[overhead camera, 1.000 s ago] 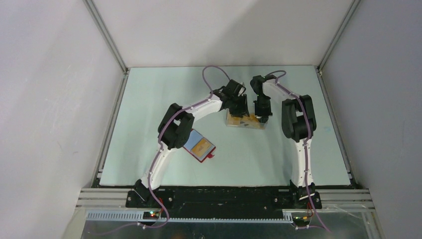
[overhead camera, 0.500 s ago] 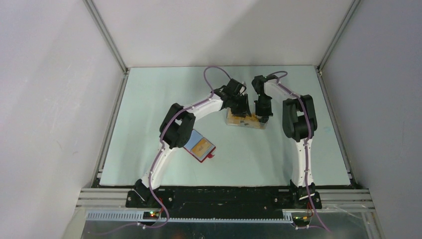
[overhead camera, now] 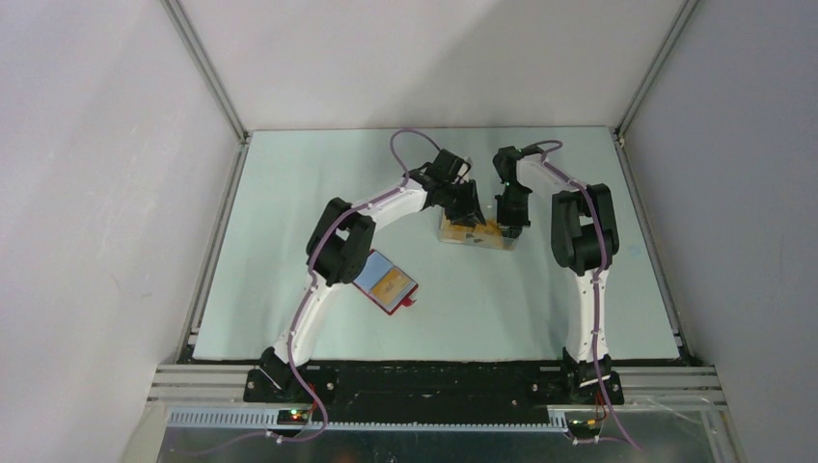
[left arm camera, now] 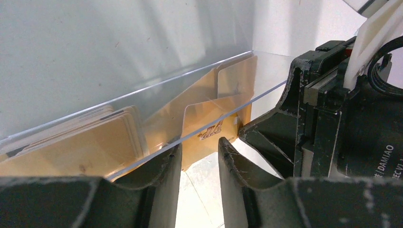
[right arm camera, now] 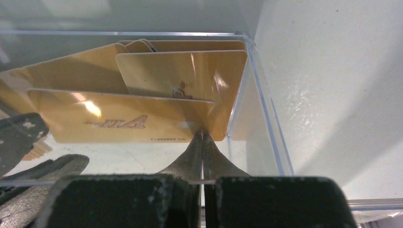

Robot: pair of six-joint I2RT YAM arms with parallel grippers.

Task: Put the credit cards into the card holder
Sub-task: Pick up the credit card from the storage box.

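A clear plastic box (overhead camera: 475, 235) at mid-table holds several gold credit cards (right arm camera: 180, 71). My right gripper (overhead camera: 509, 224) reaches into the box's right end and is shut (right arm camera: 202, 135) on the lower corner of a gold card marked "VIP" (right arm camera: 119, 118). My left gripper (overhead camera: 465, 214) is open (left arm camera: 199, 147) at the box's left part, its fingers by the clear wall's top edge (left arm camera: 142, 90), holding nothing. The same card (left arm camera: 209, 128) and a card stack (left arm camera: 85, 147) show there. The red card holder (overhead camera: 409, 301) lies open near the left arm, one orange card (overhead camera: 392, 283) on its blue-grey inside.
The left arm's elbow (overhead camera: 338, 251) hangs just over the card holder's far end. The right gripper's black body (left arm camera: 332, 118) is close beside the left fingers. The left fingers (right arm camera: 28, 137) show at the right wrist view's left edge. Grey walls enclose the table.
The left arm has shifted a little toward the back and left at the box. The right gripper stays shut on the card in the box. The card holder has not moved.
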